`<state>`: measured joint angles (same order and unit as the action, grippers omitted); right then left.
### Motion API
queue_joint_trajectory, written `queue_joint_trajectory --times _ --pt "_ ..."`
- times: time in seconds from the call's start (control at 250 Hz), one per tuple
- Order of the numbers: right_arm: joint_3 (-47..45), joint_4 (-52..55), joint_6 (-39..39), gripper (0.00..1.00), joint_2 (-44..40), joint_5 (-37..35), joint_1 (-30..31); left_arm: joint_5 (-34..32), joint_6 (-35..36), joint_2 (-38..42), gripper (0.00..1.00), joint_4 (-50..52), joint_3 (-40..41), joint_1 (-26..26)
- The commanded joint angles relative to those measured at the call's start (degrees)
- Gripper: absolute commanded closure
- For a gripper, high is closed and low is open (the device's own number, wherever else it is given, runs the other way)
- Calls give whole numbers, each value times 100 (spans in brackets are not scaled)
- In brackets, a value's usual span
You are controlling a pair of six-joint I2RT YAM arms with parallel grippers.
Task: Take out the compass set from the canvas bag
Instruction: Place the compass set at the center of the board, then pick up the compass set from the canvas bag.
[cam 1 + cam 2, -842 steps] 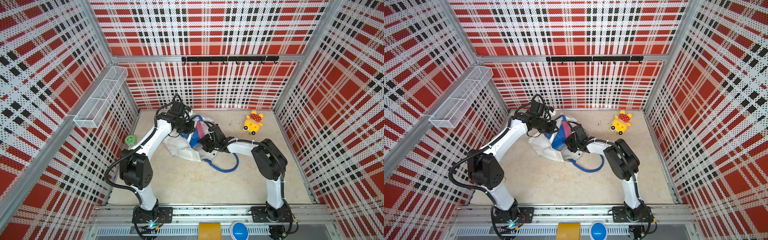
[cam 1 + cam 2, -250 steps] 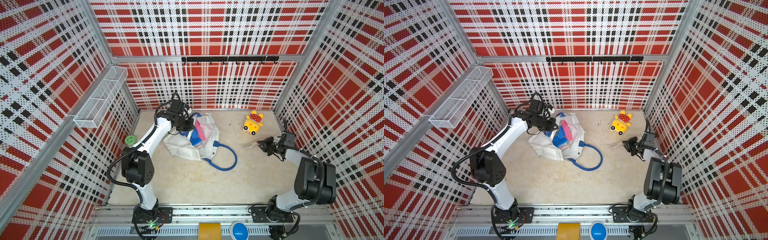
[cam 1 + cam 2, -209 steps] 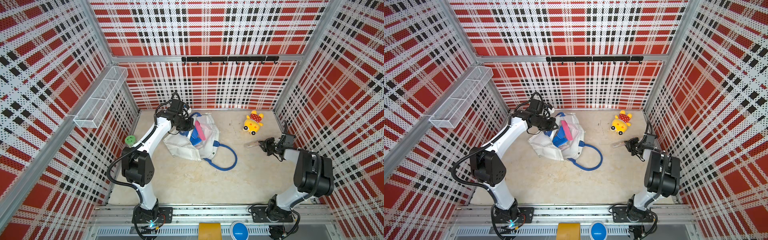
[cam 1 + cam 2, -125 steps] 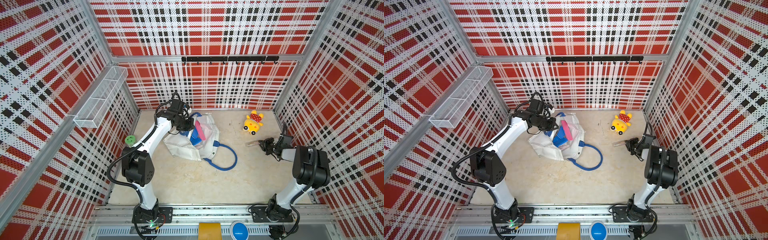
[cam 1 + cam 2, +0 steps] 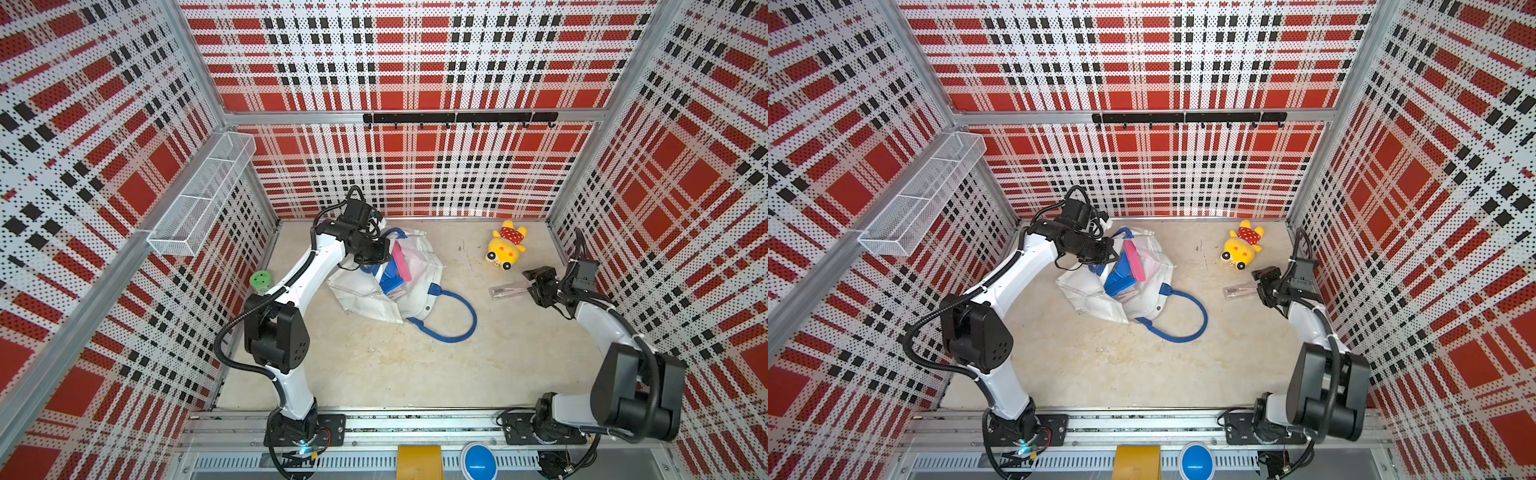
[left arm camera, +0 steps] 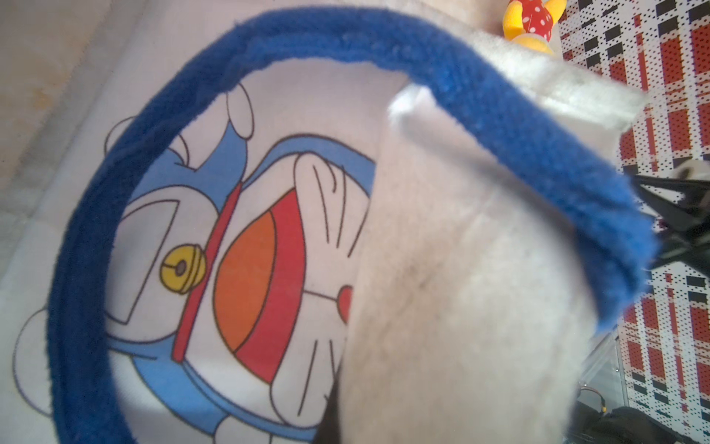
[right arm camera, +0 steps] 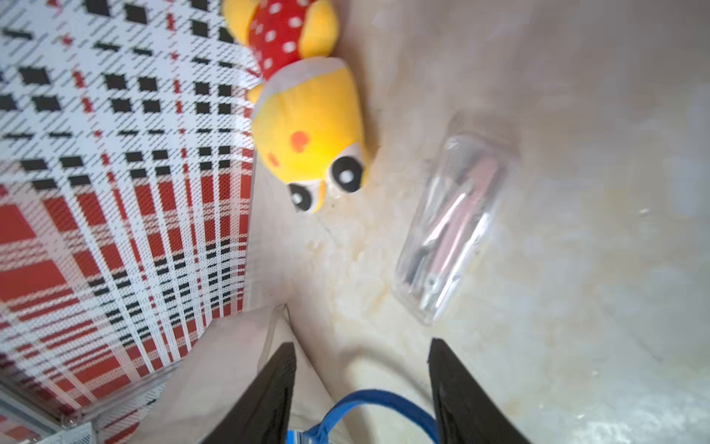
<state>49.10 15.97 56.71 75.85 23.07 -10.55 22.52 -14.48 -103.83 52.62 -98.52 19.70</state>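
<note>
The compass set [image 5: 508,290], in its clear case, lies flat on the table [image 5: 374,365] outside the canvas bag [image 5: 361,297], at the bag's 3 o'clock and at 6 o'clock of the yellow plush toy [image 5: 505,249]. The right gripper [image 5: 536,284] sits just beside the case at its 3 o'clock, jaws apart and holding nothing. The left gripper [image 5: 378,254] is clamped on the bag's mouth at its 11 o'clock edge.

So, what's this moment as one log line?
compass set: on table, outside canvas bag | right hand: open, empty | left hand: shut on canvas bag
</note>
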Motion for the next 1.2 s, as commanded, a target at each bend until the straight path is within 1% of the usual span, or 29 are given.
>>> queue_joint_trajectory --times 0.0,0.116,0.164,0.212,0.284,0.336,0.388,0.432,0.536,0.736,0.965,1.121,1.193 --pt "280 611 -163 45 -293 -368 1075 187 103 116 100 276 -83 73" --pt "609 495 -30 46 -229 -947 2677 264 127 102 100 278 -59 69" --pt "752 301 70 46 -53 -1217 3408 299 123 68 100 279 -80 51" --pt "862 83 251 47 200 -1393 3981 397 121 15 100 277 -129 35" --pt "1004 -243 727 49 680 -1467 4596 437 141 -103 100 437 -355 16" --pt "1083 -589 1086 51 1065 -1421 4879 488 197 -153 100 480 -481 7" --pt "1146 -984 1410 51 1426 -1461 5117 480 211 -166 100 483 -536 7" --pt "1208 -1275 1726 51 1749 -1469 5231 556 237 -196 100 507 -569 -2" --pt "1521 -1637 2420 56 2526 -1428 5376 661 322 -190 100 539 -548 -19" --pt "1989 -2351 3133 56 3412 -1932 5492 771 419 -173 100 554 -382 -102" --pt "1950 -2827 3601 54 3635 -2510 5491 818 505 14 100 548 -205 -113" --pt "1898 -2947 3690 54 3658 -2597 5399 907 625 121 100 575 -75 -107" --pt "1949 -2795 3715 56 3687 -2562 5337 903 644 161 100 578 -12 -96"
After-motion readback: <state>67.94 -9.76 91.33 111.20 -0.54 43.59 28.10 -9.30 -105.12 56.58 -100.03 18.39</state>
